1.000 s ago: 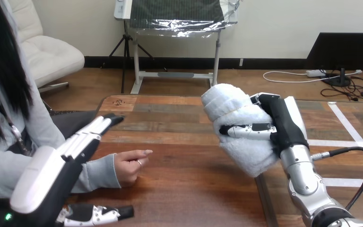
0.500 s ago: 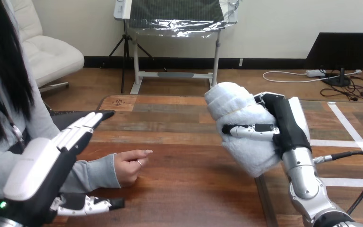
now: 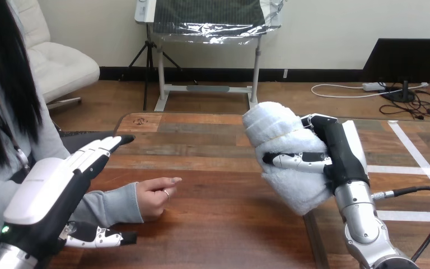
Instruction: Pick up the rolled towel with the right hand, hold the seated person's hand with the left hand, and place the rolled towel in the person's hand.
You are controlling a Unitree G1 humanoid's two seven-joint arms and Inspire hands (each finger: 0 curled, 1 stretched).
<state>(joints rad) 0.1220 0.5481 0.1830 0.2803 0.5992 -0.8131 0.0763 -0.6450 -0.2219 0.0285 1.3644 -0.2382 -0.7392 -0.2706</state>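
The white rolled terry towel [image 3: 283,162] is held clear above the brown wooden bench [image 3: 218,230], well to the right of the person's hand [image 3: 154,197]. The left hand [image 3: 50,190] hovers just left of the person's hand, over the grey sleeve [image 3: 112,204], with fingers straight, thumb spread and nothing gripped. The person's hand rests loosely curled on the bench. The right hand [image 3: 339,151] has fingers and thumb wrapped round the towel.

A rolled towel [image 3: 274,131] hides right robot hand's [image 3: 339,148] palm
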